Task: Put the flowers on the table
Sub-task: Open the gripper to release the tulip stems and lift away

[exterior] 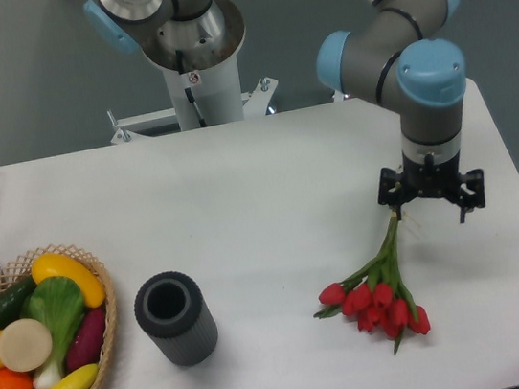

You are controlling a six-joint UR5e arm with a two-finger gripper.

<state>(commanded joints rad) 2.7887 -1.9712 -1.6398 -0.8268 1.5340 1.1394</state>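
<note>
Flowers (379, 299) lie on the right half of the white table (268, 184), red buds fanned out toward the near edge, thin green stems running up and to the right. And the table is the biggest thing here, a broad matte slab filling most of the view. Over its right side hangs the grey arm (393, 45) with blue joint caps, wrist pointing straight down. At the far left sits a round wicker basket (108, 322) piled with fruit and vegetables: bananas, an orange, a cucumber, a green leafy one. Just right of the basket stands a dark ribbed cylinder (174, 318), upright, open at the top, well apart from the tulips. Smallest now: the claw (431, 197), low over the table right at the stem tips. Whether it pinches the stems or stands spread, the view does not settle.
</note>
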